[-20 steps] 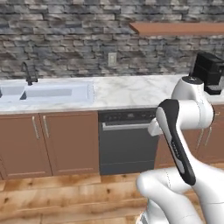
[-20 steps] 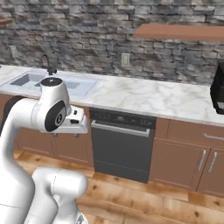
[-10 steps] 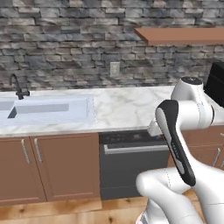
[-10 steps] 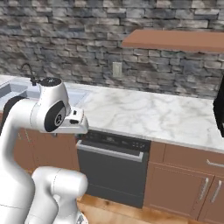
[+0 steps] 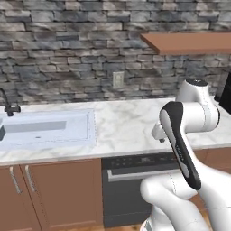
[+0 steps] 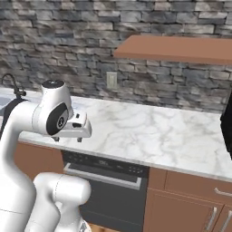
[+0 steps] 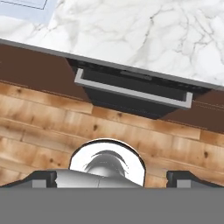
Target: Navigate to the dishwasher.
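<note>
The dishwasher (image 5: pixel 126 189) is a dark grey panel under the marble counter, with a silver bar handle and a black control strip. It stands straight ahead, partly behind my arm in the left base view. In the right base view the dishwasher (image 6: pixel 113 195) sits just right of my arm. The hand view looks down on the dishwasher (image 7: pixel 131 94) and its handle. My gripper (image 6: pixel 68 139) hangs above the floor, short of the counter's front edge, open, with nothing between its fingers. The gripper (image 7: pixel 112 177) has its tips far apart.
A white sink (image 5: pixel 45 128) with a dark faucet (image 5: pixel 9 106) lies left of the dishwasher. Brown cabinet doors (image 5: pixel 54 194) flank it. A wooden shelf (image 5: pixel 189 43) hangs on the stone wall, and a black machine (image 5: pixel 225 92) stands far right. Wood floor (image 7: pixel 43 118) runs along the cabinets.
The whole picture has shifted: the base has driven closer to the counter, so the dishwasher looms larger and lower. The arm keeps the same pose.
</note>
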You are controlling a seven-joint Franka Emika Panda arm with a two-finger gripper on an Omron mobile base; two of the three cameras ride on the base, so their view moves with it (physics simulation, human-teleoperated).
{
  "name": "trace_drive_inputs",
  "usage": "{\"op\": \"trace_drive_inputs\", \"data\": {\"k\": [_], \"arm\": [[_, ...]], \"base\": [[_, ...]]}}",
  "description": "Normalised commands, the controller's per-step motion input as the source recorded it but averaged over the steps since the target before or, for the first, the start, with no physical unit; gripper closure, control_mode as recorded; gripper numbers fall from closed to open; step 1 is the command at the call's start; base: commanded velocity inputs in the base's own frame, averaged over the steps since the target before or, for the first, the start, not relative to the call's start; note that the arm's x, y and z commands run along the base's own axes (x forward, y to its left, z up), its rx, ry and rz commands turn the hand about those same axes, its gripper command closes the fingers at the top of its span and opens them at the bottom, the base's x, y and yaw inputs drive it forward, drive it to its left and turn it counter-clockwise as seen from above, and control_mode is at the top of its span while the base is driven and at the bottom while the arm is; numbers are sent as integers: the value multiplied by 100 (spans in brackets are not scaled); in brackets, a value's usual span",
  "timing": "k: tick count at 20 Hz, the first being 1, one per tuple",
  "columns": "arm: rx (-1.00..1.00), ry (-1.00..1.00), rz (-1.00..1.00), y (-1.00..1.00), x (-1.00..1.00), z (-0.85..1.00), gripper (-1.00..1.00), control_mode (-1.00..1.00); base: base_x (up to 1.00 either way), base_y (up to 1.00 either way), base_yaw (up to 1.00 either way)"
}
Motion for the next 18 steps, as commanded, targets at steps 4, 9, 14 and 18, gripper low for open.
{"op": "trace_drive_inputs", "data": {"k": [4, 9, 14, 18], "arm": [[0, 0, 0, 0, 0, 0, -100, 100], [0, 0, 0, 0, 0, 0, -100, 100], [0, 0, 0, 0, 0, 0, -100, 100], [0, 0, 0, 0, 0, 0, -100, 100]], "base": [[39, -11, -13], [46, -9, -14], [46, -5, -12], [39, -1, -9]]}}
